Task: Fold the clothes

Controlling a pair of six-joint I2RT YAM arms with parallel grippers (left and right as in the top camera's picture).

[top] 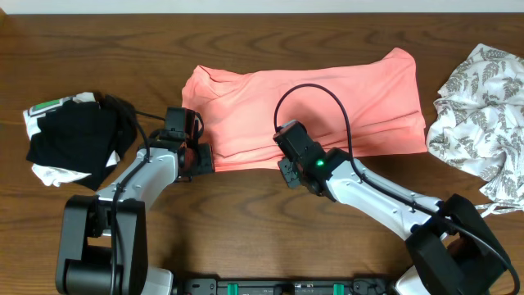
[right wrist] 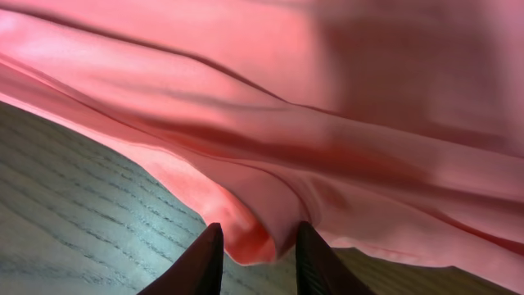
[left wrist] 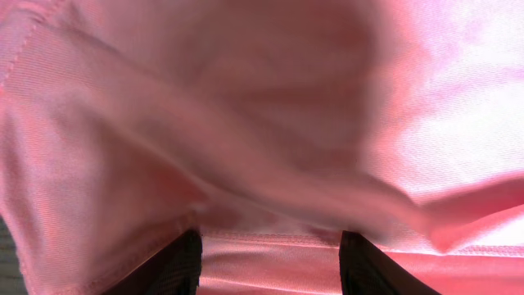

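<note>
- Pink T-shirt (top: 327, 98) lies across the middle of the wooden surface (top: 246, 238). It is spread out broad, lengthwise left to right, rumpled along the near edge, and no fold is laid in it yet.
- Leaf-print garment (top: 479, 115) sits crumpled at the far right, apart from the shirt. Black-and-white bundle (top: 74, 139) sits at the far left. Neither is touched.
- Left gripper (top: 199, 157) is at the shirt's near left corner. In the wrist view its fingers stand wide apart, with pink cloth lying across the gap and filling the view. That is too wide to be a pinch on thin fabric.
- Right gripper (top: 286, 172) is at the near hem, about mid-length. Its fingers are narrow, with a small lobe of hem hanging between them and bare surface showing below. I cannot tell if the cloth is actually bitten.
- Step in hand, as I read it: taking hold of the near edge at two points, ready for the first fold of the shirt.
- Next move calls for both sides to close firmly on the hem, the left one most of all. Then lift together, evenly, and carry the near edge away over the body of the shirt.
- Risk: the soft fabric slips from a loose pinch, or one side leads and the fold lands skewed.
</note>
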